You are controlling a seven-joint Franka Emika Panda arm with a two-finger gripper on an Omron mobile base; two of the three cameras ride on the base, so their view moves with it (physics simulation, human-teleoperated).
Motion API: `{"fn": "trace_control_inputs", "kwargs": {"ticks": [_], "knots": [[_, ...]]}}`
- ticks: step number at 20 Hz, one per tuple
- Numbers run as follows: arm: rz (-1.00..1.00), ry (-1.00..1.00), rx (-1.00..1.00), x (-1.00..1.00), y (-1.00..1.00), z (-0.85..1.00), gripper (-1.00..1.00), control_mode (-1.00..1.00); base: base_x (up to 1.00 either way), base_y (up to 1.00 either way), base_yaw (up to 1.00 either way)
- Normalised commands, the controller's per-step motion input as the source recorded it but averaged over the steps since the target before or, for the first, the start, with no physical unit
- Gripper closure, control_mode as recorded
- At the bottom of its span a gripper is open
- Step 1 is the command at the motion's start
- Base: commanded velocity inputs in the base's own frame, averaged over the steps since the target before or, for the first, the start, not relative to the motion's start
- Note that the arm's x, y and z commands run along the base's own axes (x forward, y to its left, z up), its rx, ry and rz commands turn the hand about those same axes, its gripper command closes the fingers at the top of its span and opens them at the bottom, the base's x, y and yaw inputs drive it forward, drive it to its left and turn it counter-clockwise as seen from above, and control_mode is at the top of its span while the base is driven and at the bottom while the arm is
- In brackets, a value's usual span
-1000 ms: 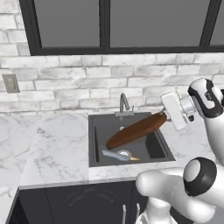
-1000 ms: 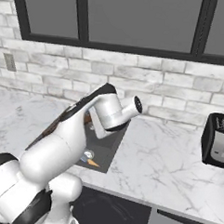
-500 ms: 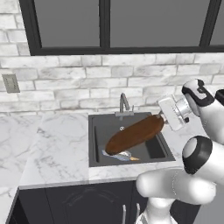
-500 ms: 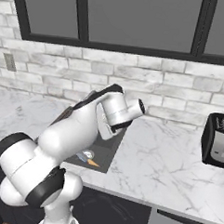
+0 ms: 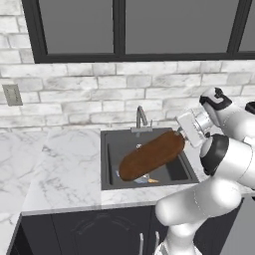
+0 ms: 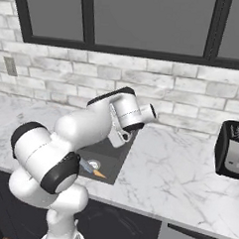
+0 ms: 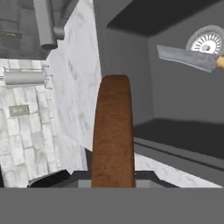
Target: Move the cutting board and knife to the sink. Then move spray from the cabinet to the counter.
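My gripper (image 5: 183, 136) is shut on the right end of the dark-brown cutting board (image 5: 149, 155). The board hangs tilted over the black sink (image 5: 106, 167), its left end lower and down inside the basin. In the hand view the cutting board (image 7: 113, 135) runs straight out from the fingers toward the sink's wall (image 7: 129, 57). The knife (image 7: 188, 57) lies on the sink's floor beside the round drain (image 7: 208, 42). Its orange handle (image 5: 152, 180) peeks out under the board, and the knife (image 6: 92, 169) also shows past my arm in the right base view.
A curved grey faucet (image 5: 141, 117) stands behind the basin. White marble counter (image 5: 64, 169) spreads on both sides. A dark toaster oven (image 6: 232, 149) sits on the counter far right. A brick wall, an outlet (image 5: 12, 94) and dark windows lie behind.
The board has come a little left and lower into the sink, still held. My arm's elbow has risen, off to the side of the basin. The knife has not moved.
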Motion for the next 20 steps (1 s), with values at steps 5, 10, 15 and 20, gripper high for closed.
{"fn": "trace_control_inputs", "kwargs": {"ticks": [5, 10, 15, 20], "knots": [[0.12, -0.20, 0.00, 0.14, 0.00, -0.33, 1.00, -1.00, 0.00, 0.00, 0.00], [0.08, -0.20, 0.00, 0.18, 0.00, -0.30, 1.00, -1.00, 0.00, 0.00, 0.00], [0.02, -0.11, 0.00, 0.10, 0.00, -0.16, 1.00, -1.00, 0.00, 0.00, 0.00], [0.00, 0.01, 0.03, 0.00, -0.31, -0.15, 1.00, -1.00, 0.00, 0.00, 0.00]]}}
